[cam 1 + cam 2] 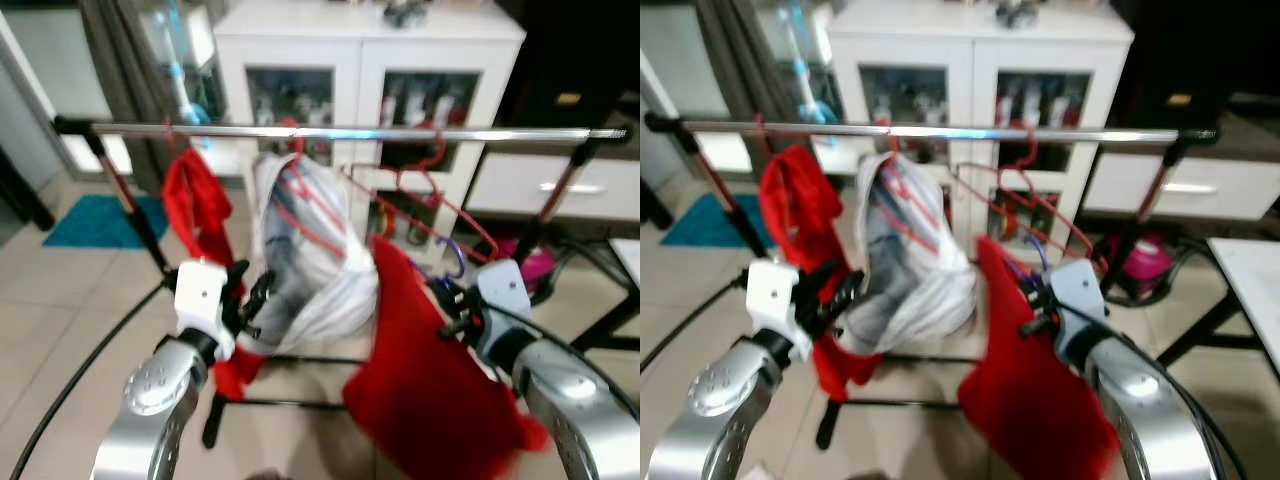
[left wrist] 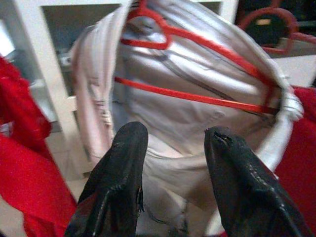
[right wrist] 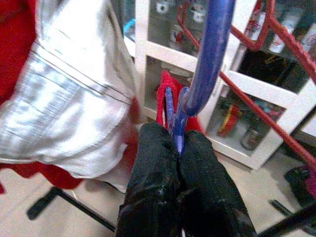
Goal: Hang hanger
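Blue hanger (no legible writing) in pinched right gripper.

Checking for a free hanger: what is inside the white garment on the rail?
A red hanger shows inside the white garment, near the open left gripper. Its hook is blurred against the rail.

- Horizontal chrome rail of a clothes rack spans the scene, carried on dark angled legs at both ends.
- Hanging on it: a red garment near the robot's left end, then a white-grey garment on a red wire hanger, then an empty red wire hanger toward the right.
- Rack stands on a beige tiled floor.
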{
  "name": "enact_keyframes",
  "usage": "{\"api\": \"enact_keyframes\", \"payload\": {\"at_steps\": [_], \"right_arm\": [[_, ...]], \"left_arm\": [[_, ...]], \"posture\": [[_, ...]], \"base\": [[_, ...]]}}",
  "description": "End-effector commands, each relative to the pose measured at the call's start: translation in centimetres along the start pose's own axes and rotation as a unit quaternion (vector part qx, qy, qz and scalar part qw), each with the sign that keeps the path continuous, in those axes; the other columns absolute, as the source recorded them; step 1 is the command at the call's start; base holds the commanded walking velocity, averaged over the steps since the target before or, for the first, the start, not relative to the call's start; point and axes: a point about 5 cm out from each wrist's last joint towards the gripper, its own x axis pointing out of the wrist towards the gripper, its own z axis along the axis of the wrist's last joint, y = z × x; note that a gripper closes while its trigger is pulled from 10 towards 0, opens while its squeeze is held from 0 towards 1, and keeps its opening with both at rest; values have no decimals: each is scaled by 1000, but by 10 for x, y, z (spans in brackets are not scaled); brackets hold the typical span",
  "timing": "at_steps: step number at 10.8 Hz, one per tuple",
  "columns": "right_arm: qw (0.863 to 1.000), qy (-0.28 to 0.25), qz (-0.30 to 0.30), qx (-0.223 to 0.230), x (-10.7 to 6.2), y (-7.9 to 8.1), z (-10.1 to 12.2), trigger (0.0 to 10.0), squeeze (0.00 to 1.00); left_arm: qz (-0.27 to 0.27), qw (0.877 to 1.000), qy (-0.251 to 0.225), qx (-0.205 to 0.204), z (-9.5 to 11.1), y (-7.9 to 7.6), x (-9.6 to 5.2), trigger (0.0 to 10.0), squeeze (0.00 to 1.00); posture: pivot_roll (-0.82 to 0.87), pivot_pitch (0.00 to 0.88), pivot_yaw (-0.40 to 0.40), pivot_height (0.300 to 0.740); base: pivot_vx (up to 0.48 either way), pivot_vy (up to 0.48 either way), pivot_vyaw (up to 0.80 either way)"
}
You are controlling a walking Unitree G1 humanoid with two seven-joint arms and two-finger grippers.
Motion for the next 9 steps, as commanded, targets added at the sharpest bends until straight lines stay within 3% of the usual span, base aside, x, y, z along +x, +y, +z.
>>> {"api": "enact_keyframes", "payload": {"at_steps": [1, 3, 5, 7, 9], "right_arm": [[1000, -24, 4, -1, -2, 1, 12, 10000, 0], [998, -63, -3, 9, 4, 4, 31, 10000, 0], [993, -110, 0, 32, 20, 9, 57, 10000, 0], [988, -140, -38, 52, 33, 2, 75, 10000, 0], [977, -144, -136, 80, 36, -20, 76, 10000, 0]], "left_arm": [[-23, 1000, 0, 10, 3, -7, 0, 10000, 0], [-29, 999, -3, 18, 5, -10, -1, 10000, 0], [-41, 999, -12, 26, 12, -13, -2, 10000, 0], [-51, 998, -18, 34, 18, -14, -1, 10000, 0], [-64, 997, -13, 41, 18, -16, -2, 10000, 0]], "posture": [[-58, 0, 44, 740], [-52, 0, 37, 740], [-42, 0, 35, 740], [-34, 0, 33, 740], [-27, 0, 34, 740]], "base": [[0, 0, 0], [0, 0, 0], [0, 0, 0], [0, 0, 0], [0, 0, 0]]}}
